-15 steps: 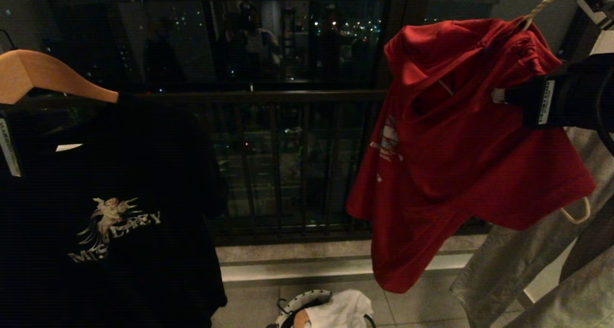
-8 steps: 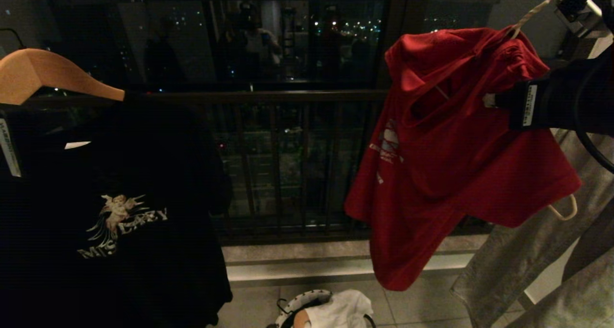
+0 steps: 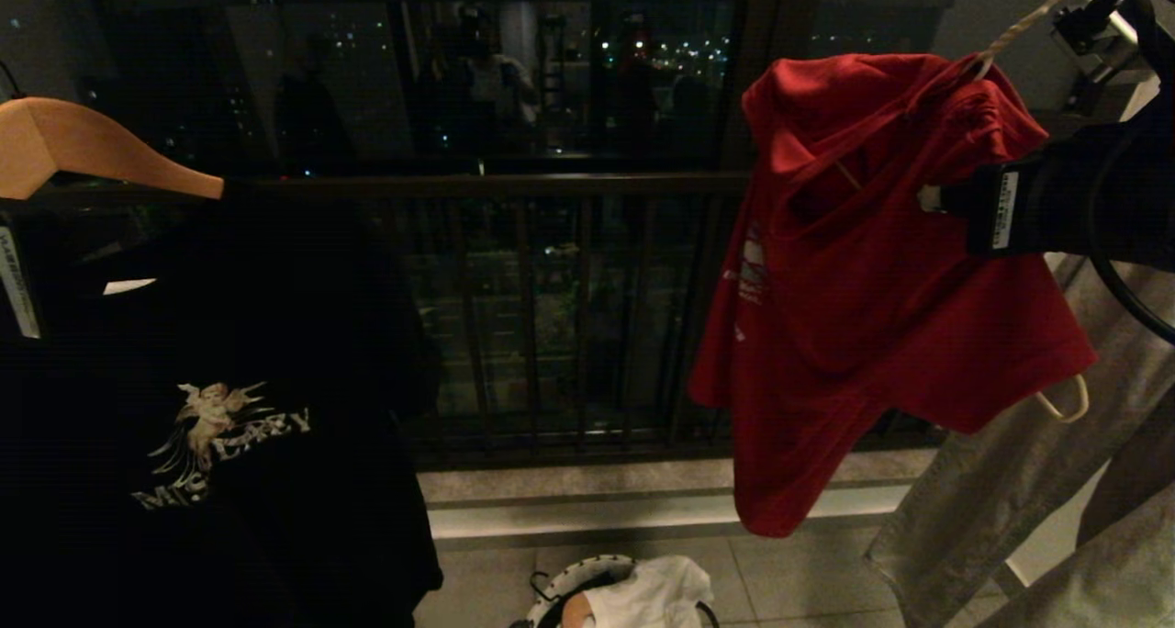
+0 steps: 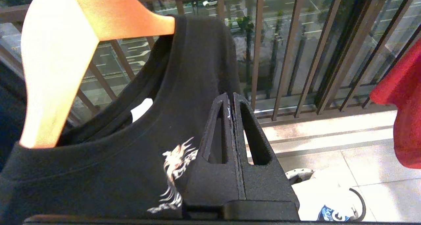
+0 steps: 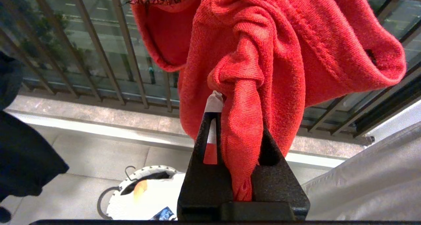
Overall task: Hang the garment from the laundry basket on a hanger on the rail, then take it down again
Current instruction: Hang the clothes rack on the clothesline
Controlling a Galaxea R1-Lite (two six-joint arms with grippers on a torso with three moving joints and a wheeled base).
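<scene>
Grip: right gripper [image 5: 238,129] pinches a bunched fold of the red T-shirt [image 3: 881,279]; left gripper [image 4: 233,100] closed, empty.
Place: shirt draped on white wire hanger [image 3: 1028,17].
Advice: pull gently, keeping the hanger hooked.

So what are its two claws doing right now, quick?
Left claw: shut, empty, beside the black T-shirt.
Right claw: shut on a bunched fold of the red T-shirt.

Left gripper [image 4: 233,98] closed beside the black T-shirt [image 4: 108,159]
Shirt hangs on a wooden hanger [image 4: 65,37]; railing [image 4: 296,54], tiled floor, red garment [image 4: 406,119] at the edge
</scene>
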